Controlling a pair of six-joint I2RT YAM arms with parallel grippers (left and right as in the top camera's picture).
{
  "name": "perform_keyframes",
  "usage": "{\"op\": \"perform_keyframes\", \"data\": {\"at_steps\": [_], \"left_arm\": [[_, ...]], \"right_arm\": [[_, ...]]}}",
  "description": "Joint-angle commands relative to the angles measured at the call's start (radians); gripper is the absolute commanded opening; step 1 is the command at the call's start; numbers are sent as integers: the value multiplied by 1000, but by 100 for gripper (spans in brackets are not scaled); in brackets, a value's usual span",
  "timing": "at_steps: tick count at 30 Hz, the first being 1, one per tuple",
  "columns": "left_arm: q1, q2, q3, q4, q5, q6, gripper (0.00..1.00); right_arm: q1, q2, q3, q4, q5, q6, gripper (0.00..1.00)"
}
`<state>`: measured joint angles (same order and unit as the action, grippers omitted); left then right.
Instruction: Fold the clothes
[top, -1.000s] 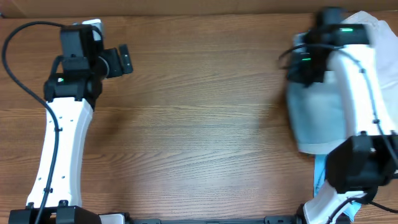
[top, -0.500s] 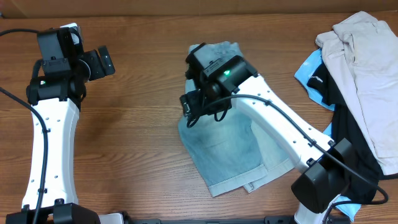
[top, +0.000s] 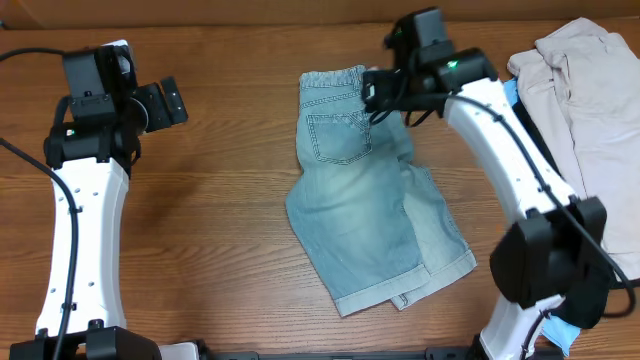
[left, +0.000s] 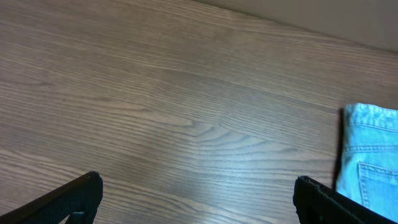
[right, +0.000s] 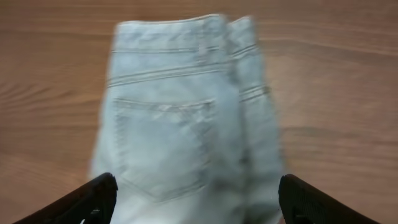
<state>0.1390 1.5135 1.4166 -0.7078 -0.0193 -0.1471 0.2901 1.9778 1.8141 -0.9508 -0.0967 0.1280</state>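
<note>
Shorts (top: 365, 190): centre of table (top: 230, 200), halved lengthwise, cross-fold pending; left gripper (top: 172, 103) wide, empty, well apart; right gripper (right: 198, 196) wide, empty, over waistband (top: 332, 78); next likely: lift hems (top: 400, 290) to waistband.

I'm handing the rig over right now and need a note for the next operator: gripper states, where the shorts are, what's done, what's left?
Left gripper: open, empty, over the table at its left side.
Right gripper: open, empty, hovering at the waistband end of the denim shorts.
Shorts: flat mid-table, back pocket up, apart from the beige trousers at the right edge.
Done: seemingly one lengthwise fold, hems offset.
Left: probably square the legs, then fold hem to waistband.
</note>
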Motion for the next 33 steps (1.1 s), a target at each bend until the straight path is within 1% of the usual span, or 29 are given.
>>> {"op": "perform_keyframes", "data": {"at_steps": [1, 4, 7, 11, 12, 16, 20, 22, 25, 26, 31, 33], "left_arm": [[-9, 20, 26, 2, 24, 19, 100], [-9, 34, 26, 2, 24, 19, 100], [-9, 48, 26, -2, 26, 19, 100], [-9, 77, 26, 4, 62, 18, 100], [-9, 85, 26, 6, 69, 18, 100], [-9, 107, 26, 5, 69, 19, 100], [-9, 116, 26, 11, 68, 19, 100], [-9, 116, 26, 14, 68, 19, 100], [-9, 116, 26, 26, 63, 19, 100], [-8, 116, 26, 31, 60, 20, 100], [-3, 113, 26, 75, 44, 19, 100], [6, 113, 28, 92, 45, 19, 100]], "right_arm": [[-20, 103, 18, 29, -11, -108, 84], [-40, 167, 18, 45, -50, -137, 76], [-43, 210, 17, 66, -66, -136, 71], [-43, 272, 16, 102, -67, -136, 67], [-43, 284, 16, 105, -67, -136, 64], [-43, 312, 16, 106, -80, -136, 58], [-42, 322, 14, 108, -110, -136, 50], [-42, 323, 3, 115, -115, -136, 41], [-42, 323, -2, 118, -117, -127, 10], [-41, 322, 1, 116, -123, -124, 4], [-40, 289, 47, 82, -212, -123, 4], [-30, 263, 87, 56, -220, -109, 4]]}}
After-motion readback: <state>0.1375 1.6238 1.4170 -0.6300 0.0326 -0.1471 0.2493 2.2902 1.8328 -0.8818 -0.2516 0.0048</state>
